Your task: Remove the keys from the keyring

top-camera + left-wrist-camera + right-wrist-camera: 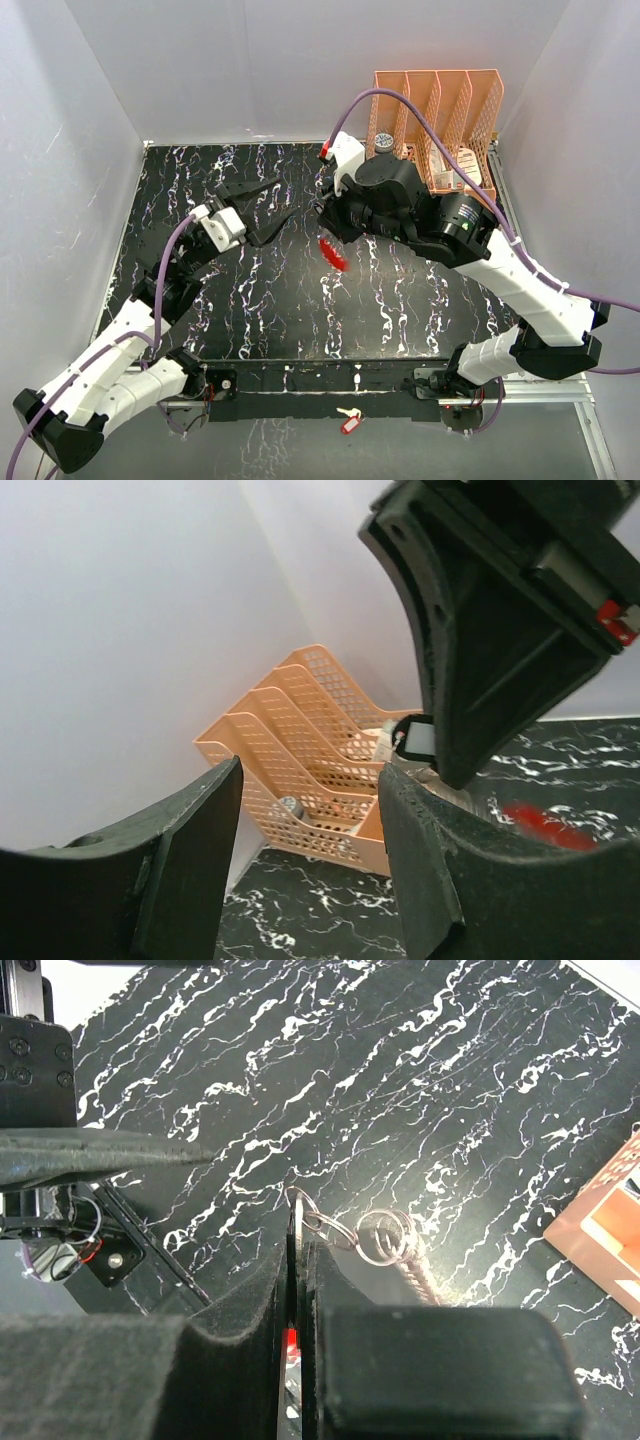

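Observation:
My right gripper [328,222] is shut on the keyring and holds it above the black marbled table [250,320]. The keyring's bright red piece [333,255] hangs just below the jaws. In the right wrist view the pads [330,1280] pinch a thin metal loop [297,1212]. Small wire rings and a short chain [385,1237] hang off it to the right. A red sliver [291,1338] shows between the pads. The keys are mostly hidden in the grip. My left gripper [285,197] is open and empty, just left of the right gripper. It points toward that gripper [500,630].
An orange slotted rack [440,120] with small items stands at the back right; it also shows in the left wrist view [300,740]. A lone pale key with a red tag [348,420] lies on the front rail between the arm bases. White walls enclose the table.

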Available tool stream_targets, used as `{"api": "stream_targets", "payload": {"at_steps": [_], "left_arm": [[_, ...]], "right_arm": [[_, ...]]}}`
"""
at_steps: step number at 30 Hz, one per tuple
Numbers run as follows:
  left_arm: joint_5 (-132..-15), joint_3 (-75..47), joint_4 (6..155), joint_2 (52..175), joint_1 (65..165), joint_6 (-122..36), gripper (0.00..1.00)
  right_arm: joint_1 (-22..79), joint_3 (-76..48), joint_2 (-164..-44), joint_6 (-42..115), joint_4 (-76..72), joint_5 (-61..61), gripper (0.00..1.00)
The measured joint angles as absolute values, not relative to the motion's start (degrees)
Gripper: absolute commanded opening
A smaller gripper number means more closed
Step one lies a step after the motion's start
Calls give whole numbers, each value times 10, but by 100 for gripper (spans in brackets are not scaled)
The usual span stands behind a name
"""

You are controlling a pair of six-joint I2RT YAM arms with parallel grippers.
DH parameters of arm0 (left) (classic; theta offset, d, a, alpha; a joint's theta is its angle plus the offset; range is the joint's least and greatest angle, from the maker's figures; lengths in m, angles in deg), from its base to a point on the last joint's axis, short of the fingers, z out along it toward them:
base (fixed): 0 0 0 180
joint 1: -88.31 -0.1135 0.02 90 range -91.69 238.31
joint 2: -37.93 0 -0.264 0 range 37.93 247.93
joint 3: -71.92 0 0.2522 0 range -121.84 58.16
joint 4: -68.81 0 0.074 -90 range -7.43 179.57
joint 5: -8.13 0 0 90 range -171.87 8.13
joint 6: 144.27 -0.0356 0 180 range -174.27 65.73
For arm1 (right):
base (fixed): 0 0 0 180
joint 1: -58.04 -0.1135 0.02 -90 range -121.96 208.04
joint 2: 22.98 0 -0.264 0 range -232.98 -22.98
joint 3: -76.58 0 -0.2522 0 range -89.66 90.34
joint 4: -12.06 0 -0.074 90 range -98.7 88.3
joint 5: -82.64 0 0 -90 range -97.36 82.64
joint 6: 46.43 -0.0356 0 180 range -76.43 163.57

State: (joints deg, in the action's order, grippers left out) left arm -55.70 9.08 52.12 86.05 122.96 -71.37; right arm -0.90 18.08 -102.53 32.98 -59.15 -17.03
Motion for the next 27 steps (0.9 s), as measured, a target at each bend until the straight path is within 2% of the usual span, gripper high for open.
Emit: {"api": "stream_targets", "payload": {"at_steps": [16, 27], "left_arm": [[-522, 118, 507, 867, 1230, -641, 47], [-483, 129, 428, 909, 1230, -541, 46]], "right_arm": [[-11, 164, -1014, 343, -594, -190, 0], [-11, 163, -1014, 348, -594, -205, 0]]}}
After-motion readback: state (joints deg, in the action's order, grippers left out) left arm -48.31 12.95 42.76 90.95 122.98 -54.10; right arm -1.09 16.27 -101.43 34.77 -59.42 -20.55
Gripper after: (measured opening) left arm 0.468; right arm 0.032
